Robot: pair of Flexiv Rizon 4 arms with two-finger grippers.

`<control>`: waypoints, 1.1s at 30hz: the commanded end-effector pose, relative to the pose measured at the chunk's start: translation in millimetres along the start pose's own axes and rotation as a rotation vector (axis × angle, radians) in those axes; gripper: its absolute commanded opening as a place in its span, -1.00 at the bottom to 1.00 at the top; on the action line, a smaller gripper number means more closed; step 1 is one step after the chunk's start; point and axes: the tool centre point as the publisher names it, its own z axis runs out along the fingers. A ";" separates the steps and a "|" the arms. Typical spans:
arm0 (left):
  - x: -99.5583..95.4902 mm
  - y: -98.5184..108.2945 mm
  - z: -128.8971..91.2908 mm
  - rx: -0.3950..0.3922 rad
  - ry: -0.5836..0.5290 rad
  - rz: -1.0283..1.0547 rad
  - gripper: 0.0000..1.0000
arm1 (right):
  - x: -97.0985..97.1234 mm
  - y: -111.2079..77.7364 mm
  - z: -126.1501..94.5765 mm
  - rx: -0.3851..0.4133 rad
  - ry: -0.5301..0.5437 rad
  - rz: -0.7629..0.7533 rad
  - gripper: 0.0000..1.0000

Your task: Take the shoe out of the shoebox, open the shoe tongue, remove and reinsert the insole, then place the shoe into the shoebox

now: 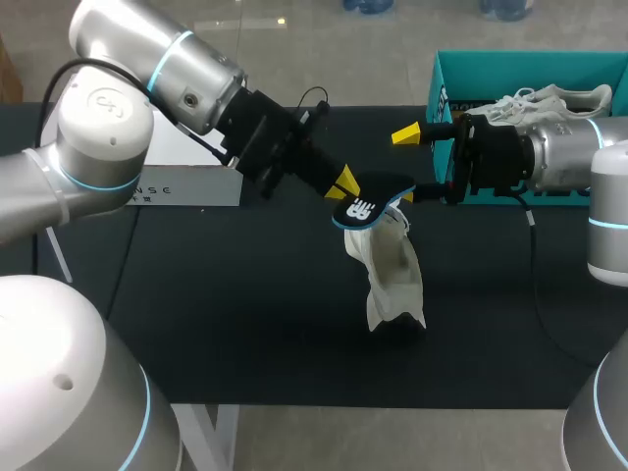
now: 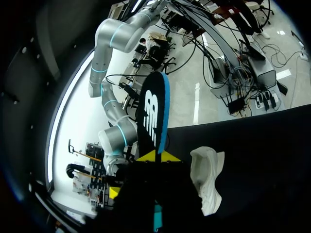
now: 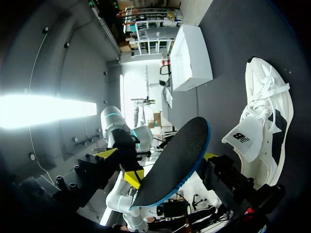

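Observation:
My left gripper (image 1: 343, 182) is shut on one end of the black insole (image 1: 371, 203) with a blue rim, holding it in the air over the table's middle. In the left wrist view the insole (image 2: 153, 114) stands up from between the left gripper's (image 2: 155, 156) yellow tips. My right gripper (image 1: 407, 165) is open, and the insole's (image 3: 175, 162) free end lies between its spread fingers (image 3: 108, 154). The white shoe (image 1: 392, 270) rests on the black table under the insole, with its tongue (image 3: 245, 138) pulled out.
The teal shoebox (image 1: 461, 74) stands at the back right behind my right arm, with a second white shoe (image 1: 549, 100) in it. The white box lid (image 1: 186, 182) lies at the back left. The black table (image 1: 245, 314) stretches towards the front edge.

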 end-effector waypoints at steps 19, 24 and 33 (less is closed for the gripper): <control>-2.0 4.2 12.0 -0.048 -0.002 0.000 -1.00 | 0.1 -1.2 0.3 -0.003 -0.002 0.000 -1.00; -1.1 2.9 13.7 -0.046 -0.007 -0.007 -1.00 | 0.1 -1.2 0.3 -0.003 -0.002 0.000 -1.00; 9.6 2.2 -4.3 -0.005 -0.032 -0.039 1.00 | 0.1 -1.2 0.3 -0.003 -0.002 0.000 -1.00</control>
